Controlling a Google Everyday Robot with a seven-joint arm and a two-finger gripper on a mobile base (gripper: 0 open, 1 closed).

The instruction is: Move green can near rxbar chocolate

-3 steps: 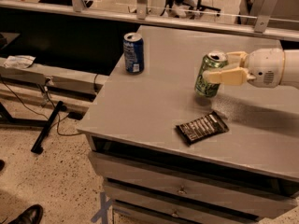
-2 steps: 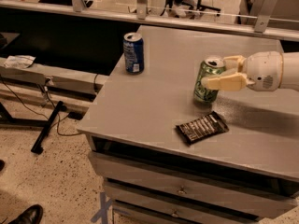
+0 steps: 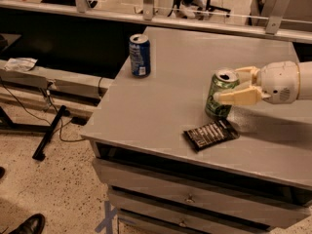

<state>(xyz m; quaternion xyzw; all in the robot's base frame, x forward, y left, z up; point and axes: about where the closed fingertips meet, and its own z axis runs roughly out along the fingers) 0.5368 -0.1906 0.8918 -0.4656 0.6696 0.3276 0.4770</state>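
The green can (image 3: pixel 222 97) stands upright on the grey table (image 3: pixel 161 106), just behind the rxbar chocolate (image 3: pixel 211 134), a dark flat bar lying near the front edge. My gripper (image 3: pixel 233 86) reaches in from the right at the can's upper half. One pale finger lies across the can's front and the other sits behind its top. The can's base rests on or just above the tabletop.
A blue can (image 3: pixel 139 55) stands upright at the table's back left. Drawers (image 3: pixel 190 196) sit under the tabletop. A rail with posts (image 3: pixel 146 4) runs behind. A cable and metal stand lie on the floor at left; a shoe (image 3: pixel 29 224) is at bottom left.
The gripper and the green can have shifted slightly down and toward the rxbar chocolate. The bar and the blue can have not moved.
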